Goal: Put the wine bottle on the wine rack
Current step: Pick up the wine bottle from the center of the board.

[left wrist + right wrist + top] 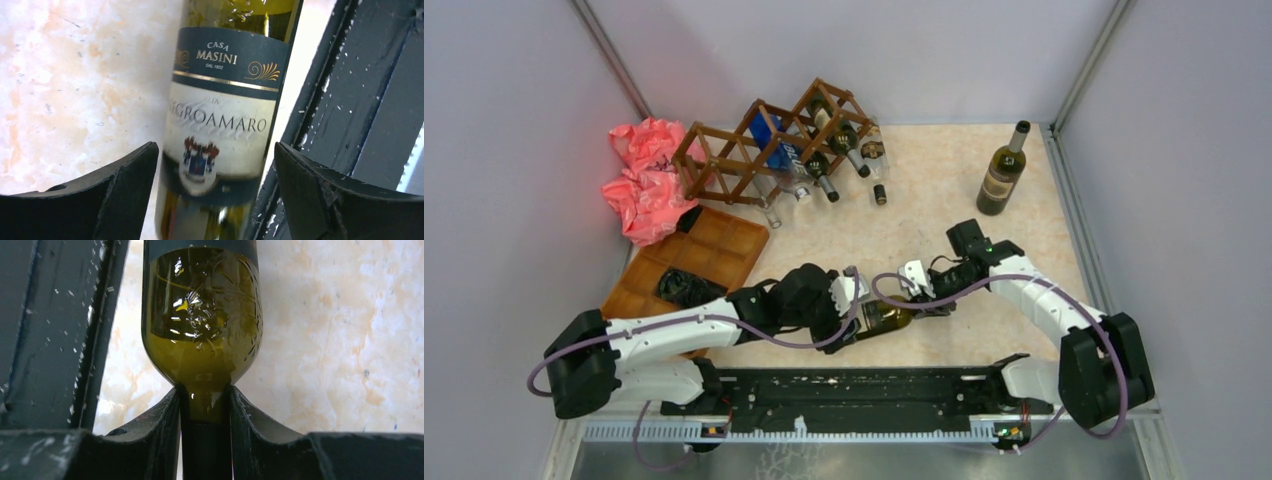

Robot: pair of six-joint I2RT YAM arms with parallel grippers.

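A green wine bottle (886,318) with a dark-blue and white label is held on its side above the marbled table, close to the front rail. In the left wrist view its labelled body (225,125) sits between the two fingers of my left gripper (216,150), which is open, with a clear gap on the right side. My right gripper (205,395) is shut on the bottle's neck, just below the green shoulder (200,330). The dark brown lattice wine rack (754,150) stands at the back left and holds several bottles.
Another wine bottle (1002,172) stands upright at the back right. A pink bag (646,180) lies left of the rack. A flat brown compartment tray (724,245) carries a black object (686,288). A black rail (874,390) runs along the near edge.
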